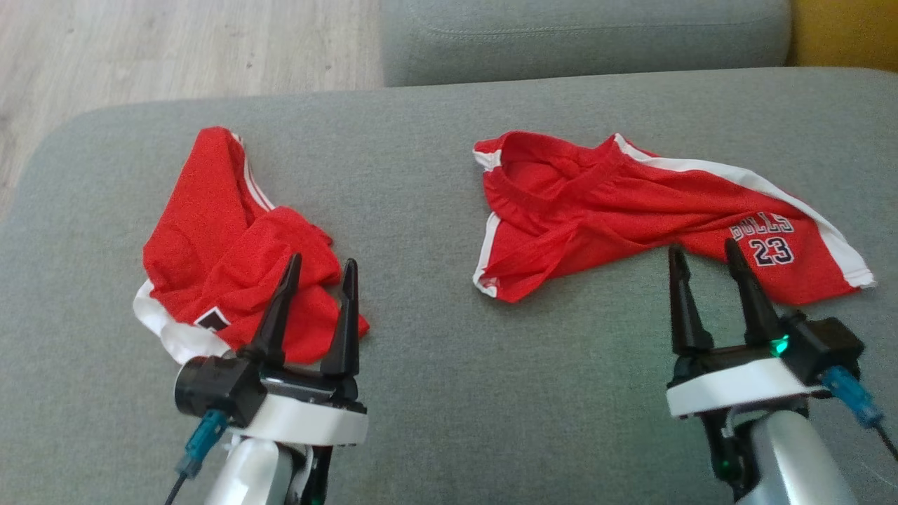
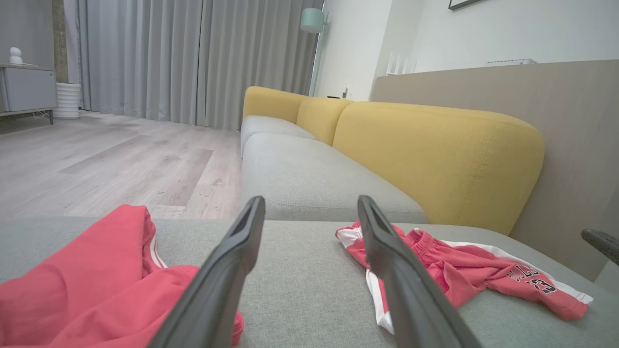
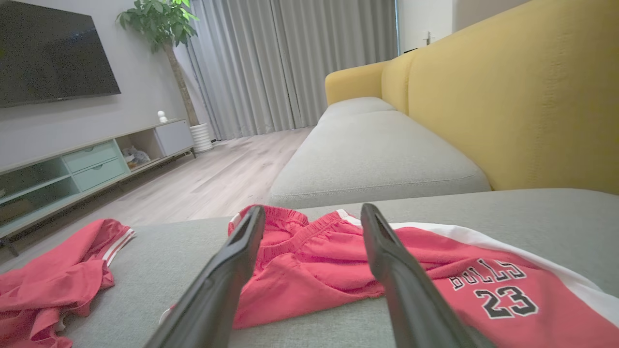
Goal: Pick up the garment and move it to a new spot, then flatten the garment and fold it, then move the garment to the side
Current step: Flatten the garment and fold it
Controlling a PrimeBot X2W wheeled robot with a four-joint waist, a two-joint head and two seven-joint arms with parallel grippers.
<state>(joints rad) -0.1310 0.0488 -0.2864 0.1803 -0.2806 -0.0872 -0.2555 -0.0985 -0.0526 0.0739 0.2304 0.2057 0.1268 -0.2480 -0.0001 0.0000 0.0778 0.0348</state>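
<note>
Two red garments lie on the grey sofa cushion point(image 1: 421, 393). A crumpled red jersey point(image 1: 231, 245) with white trim is on the left point(image 2: 96, 290) point(image 3: 53, 280). Red shorts point(image 1: 631, 217) with white stripes and "BULLS 23" print lie spread on the right point(image 2: 464, 270) point(image 3: 387, 280). My left gripper point(image 1: 319, 270) is open, its fingertips over the jersey's near right edge. My right gripper point(image 1: 704, 254) is open, its fingertips at the near edge of the shorts beside the print. Nothing is between either pair of fingers.
A second grey seat cushion point(image 1: 582, 35) lies beyond, with yellow backrests point(image 2: 435, 154) point(image 3: 508, 96) on the right. Wooden floor point(image 1: 140, 49) lies past the cushion's left edge. A TV cabinet point(image 3: 72, 169), a potted plant point(image 3: 164, 29) and curtains point(image 2: 193, 58) stand far off.
</note>
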